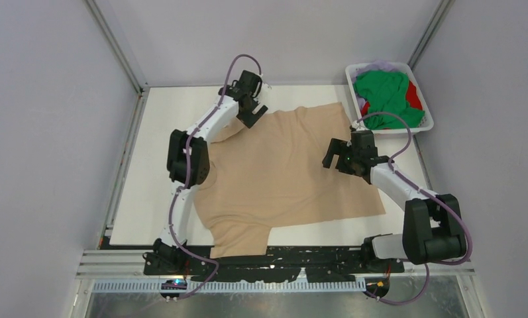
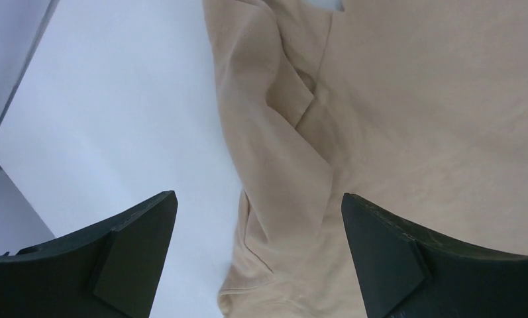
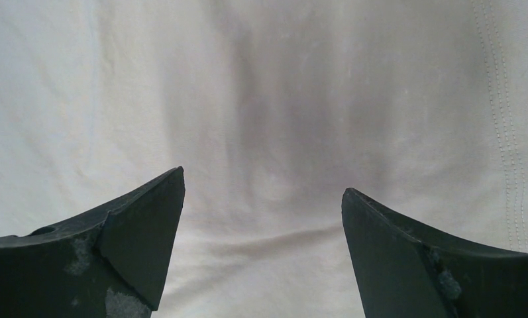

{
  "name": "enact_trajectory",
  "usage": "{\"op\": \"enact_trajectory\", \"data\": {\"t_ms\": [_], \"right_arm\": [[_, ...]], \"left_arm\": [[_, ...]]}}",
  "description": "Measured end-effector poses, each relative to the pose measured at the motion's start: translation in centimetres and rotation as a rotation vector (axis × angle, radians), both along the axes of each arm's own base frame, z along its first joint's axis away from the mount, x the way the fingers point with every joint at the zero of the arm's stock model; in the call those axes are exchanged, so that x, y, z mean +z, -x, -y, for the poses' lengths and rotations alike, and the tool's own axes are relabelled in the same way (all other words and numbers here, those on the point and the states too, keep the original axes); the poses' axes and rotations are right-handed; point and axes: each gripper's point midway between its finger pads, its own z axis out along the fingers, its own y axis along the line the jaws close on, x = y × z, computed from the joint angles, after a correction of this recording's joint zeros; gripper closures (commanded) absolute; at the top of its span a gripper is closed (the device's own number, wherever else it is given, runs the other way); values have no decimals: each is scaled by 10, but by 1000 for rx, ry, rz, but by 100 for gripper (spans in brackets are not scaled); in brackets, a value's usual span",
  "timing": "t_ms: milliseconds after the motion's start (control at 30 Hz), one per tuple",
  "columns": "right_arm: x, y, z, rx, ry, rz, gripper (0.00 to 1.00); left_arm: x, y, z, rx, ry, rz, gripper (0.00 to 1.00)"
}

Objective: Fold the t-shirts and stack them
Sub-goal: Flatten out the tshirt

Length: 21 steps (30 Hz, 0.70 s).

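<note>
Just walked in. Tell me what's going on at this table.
Two robot arms are working on a beige t-shirt spread on the white table, not yet folded. The left gripper is open above the shirt's rumpled far-left sleeve. The right gripper is open over its right side. Neither holds cloth. A green t-shirt and a red one lie bunched in the white basket at the far right corner.

large t-shirt [image 1: 281,179]: spread on tabletop [image 1: 152,165] middle, reaching near edge | basket [image 1: 352,73]: far right corner, holding other t-shirts [image 1: 383,93]
</note>
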Motion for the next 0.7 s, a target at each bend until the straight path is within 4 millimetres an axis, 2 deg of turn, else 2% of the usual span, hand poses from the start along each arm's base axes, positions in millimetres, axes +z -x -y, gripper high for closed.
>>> {"op": "enact_trajectory", "data": {"t_ms": [167, 367, 500, 567, 633, 700], "right_arm": [[-12, 2, 2, 1, 17, -34, 5], [-16, 2, 6, -4, 41, -44, 4], [-16, 2, 8, -8, 52, -43, 5], [-17, 2, 9, -8, 56, -45, 5], [-17, 2, 10, -10, 60, -46, 4], [-17, 2, 12, -18, 74, -45, 5]], "left_arm": [[-20, 6, -7, -139, -119, -79, 0], [-42, 14, -18, -228, -206, -139, 1], [-52, 9, -19, -247, -223, -142, 1], [-54, 0, -22, -238, -238, -114, 10], [-52, -14, -28, -209, -265, -61, 25], [-50, -31, -36, -164, -286, 4, 26]]}}
